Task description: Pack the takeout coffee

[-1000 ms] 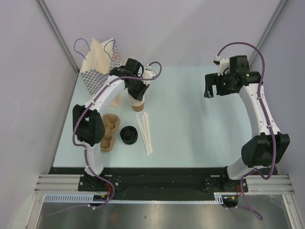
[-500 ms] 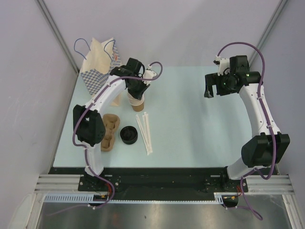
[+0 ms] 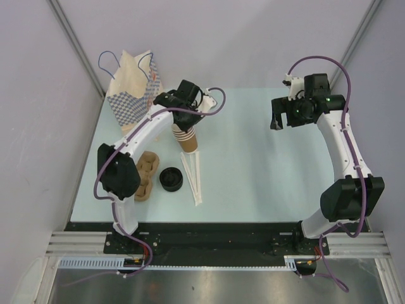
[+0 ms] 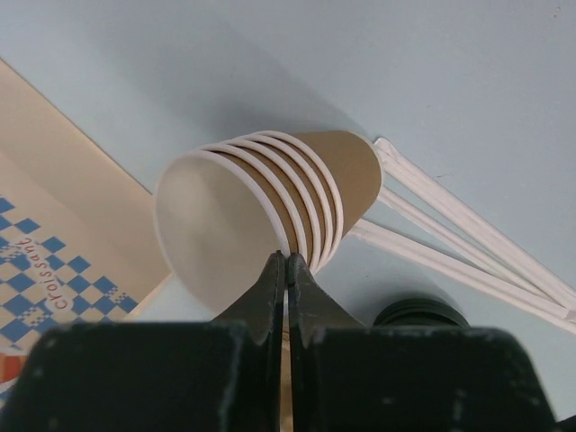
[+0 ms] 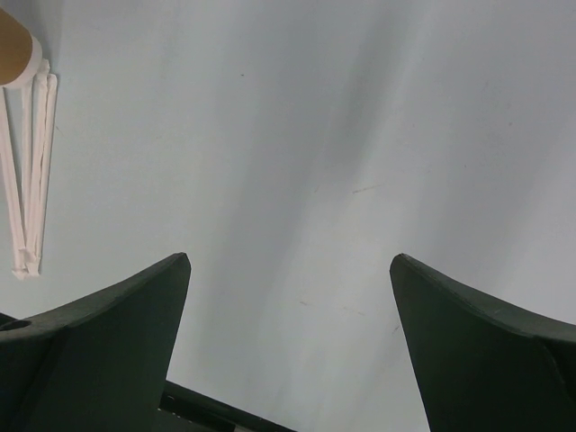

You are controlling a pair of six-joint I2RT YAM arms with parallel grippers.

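Observation:
No lidded takeout coffee shows in any view. A stack of lidless tan paper cups (image 3: 188,140) stands tilted at the middle left of the table. It also shows in the left wrist view (image 4: 270,207), lying over with its white mouth towards the camera. My left gripper (image 3: 185,121) is shut, pinching the rim of the stack at its near side (image 4: 286,261). My right gripper (image 3: 276,120) is open and empty, held above bare table at the back right (image 5: 288,270).
A checkered paper bag (image 3: 130,85) stands at the back left. A brown cup carrier (image 3: 145,174) and loose black lids (image 3: 171,179) lie near the left arm. White wrapped straws (image 3: 193,174) lie just in front of the stack.
My left gripper has risen a little and turned with the cup stack, which now tilts and reaches over the ends of the straws. The right arm has not moved.

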